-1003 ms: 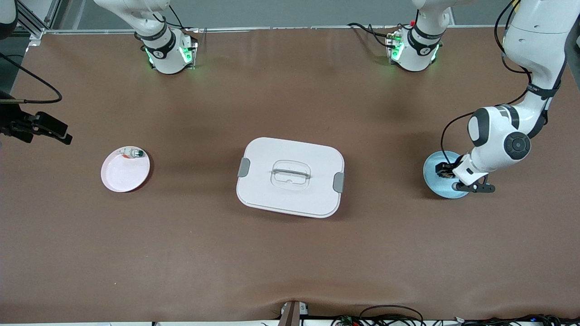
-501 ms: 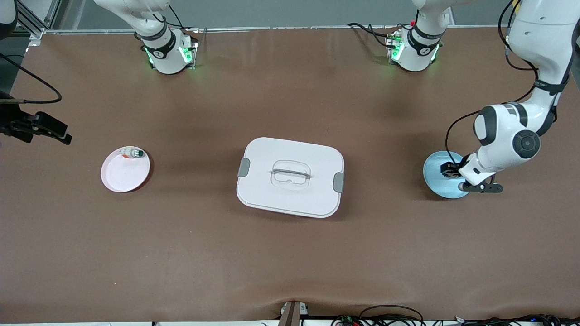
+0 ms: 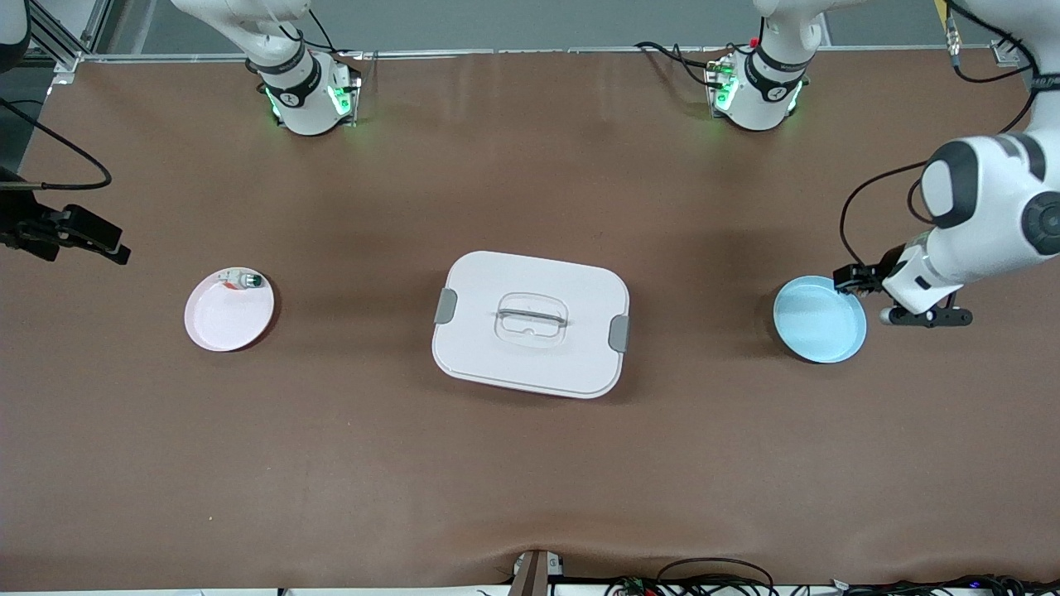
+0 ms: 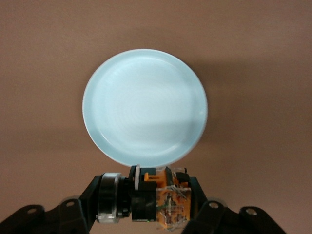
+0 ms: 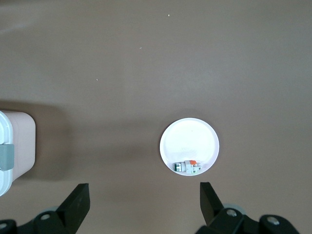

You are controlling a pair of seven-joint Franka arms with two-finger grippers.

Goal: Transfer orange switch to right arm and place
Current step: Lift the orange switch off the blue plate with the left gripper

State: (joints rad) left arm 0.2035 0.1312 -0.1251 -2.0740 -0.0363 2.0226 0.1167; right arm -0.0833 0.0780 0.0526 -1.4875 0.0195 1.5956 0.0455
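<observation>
Between your left gripper's (image 4: 155,204) fingers, clamped over the blue plate's (image 4: 145,107) edge, sits the orange switch (image 4: 165,202), while your right gripper (image 5: 145,202) waits, fingers apart, above the table (image 3: 530,463); a misaligned handover could drop this tiny block.

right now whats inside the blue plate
Nothing: the blue plate shows a bare inside. The orange switch is up in the shut left gripper, above the plate's edge. The right gripper waits open, high over the pink plate.
</observation>
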